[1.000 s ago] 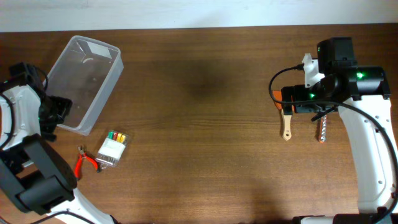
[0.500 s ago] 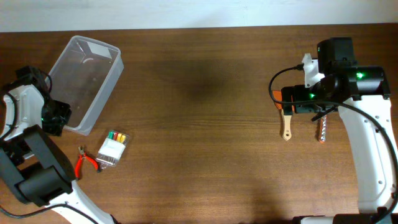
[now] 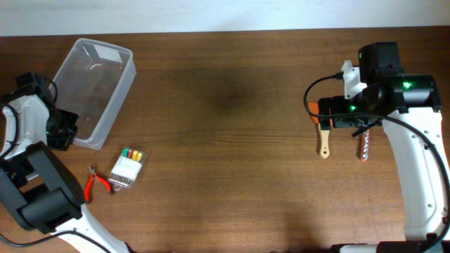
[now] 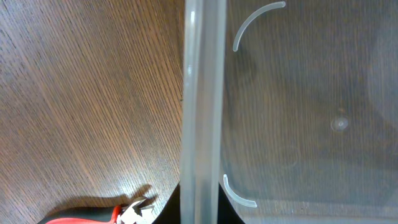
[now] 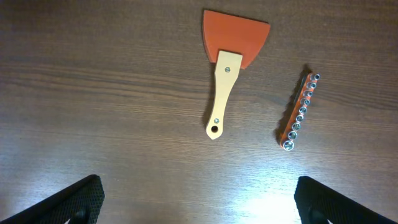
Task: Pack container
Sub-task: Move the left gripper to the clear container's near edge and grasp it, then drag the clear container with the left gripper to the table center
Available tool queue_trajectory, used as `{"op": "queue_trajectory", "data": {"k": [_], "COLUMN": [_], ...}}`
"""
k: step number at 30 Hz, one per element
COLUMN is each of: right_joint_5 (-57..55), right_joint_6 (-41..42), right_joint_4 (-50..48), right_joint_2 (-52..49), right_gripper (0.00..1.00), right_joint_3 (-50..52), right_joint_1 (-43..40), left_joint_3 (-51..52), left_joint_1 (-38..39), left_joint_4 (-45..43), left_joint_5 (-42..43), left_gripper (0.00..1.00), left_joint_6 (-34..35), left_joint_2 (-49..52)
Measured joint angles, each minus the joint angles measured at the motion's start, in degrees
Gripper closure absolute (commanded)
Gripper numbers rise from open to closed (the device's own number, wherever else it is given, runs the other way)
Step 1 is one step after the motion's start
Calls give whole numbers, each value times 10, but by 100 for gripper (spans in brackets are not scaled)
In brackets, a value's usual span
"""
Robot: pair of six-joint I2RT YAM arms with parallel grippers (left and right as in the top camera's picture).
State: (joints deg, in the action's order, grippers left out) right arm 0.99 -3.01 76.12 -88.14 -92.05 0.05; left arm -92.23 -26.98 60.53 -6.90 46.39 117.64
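"Plastic, clear and colourless: where does the container (image 3: 119,98) sit relative to the left gripper (image 3: 65,132)?"

"Right against it. From overhead, the left gripper is at one short end of the tub. In the left wrist view the thick rim (image 4: 202,93) runs straight through the middle, where the fingers would meet. The fingers themselves are closed, pinching the rim."

"And the right gripper (image 5: 199,202)?"

"Its fingers are spread wide with nothing between them. A scraper (image 5: 225,81) with an orange blade and a bit rail (image 5: 298,112) lie on the table (image 5: 93,93) just ahead of them."

"What does the step seem to be?"

"Probably positioning the tub for loading, since nothing lies inside it yet. Done well, the left gripper takes the rim squarely, with the wall between its fingers. It then slides the tub flat rather than tipping it, because thin plastic can flex and slip."

"Anything in the way?"

"Red-handled pliers (image 4: 93,216) lie near the left gripper, outside the tub, and a small pack (image 3: 128,167) with coloured tips lies a little beyond them. A sweep that way could knock both."
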Motion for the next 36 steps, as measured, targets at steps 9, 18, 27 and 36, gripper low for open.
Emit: {"op": "queue_trajectory", "data": {"k": [9, 18, 27, 36], "right_joint_5": [0, 0, -10, -22], "right_joint_6": [0, 0, 0, 0], "right_joint_4": [0, -5, -5, -5], "right_joint_2": [0, 0, 0, 0], "right_gripper": [1, 2, 1, 1], "right_joint_3": [0, 0, 0, 0], "right_joint_1": [0, 0, 0, 0], "left_joint_3": [-35, -207, -255, -203], "left_joint_1": [2, 86, 258, 357], "left_joint_4": [1, 28, 166, 196], "left_joint_5": [29, 67, 90, 85], "left_gripper": [98, 98, 98, 98], "left_joint_6": [-10, -195, -364, -398], "left_joint_2": [0, 0, 0, 0]}}
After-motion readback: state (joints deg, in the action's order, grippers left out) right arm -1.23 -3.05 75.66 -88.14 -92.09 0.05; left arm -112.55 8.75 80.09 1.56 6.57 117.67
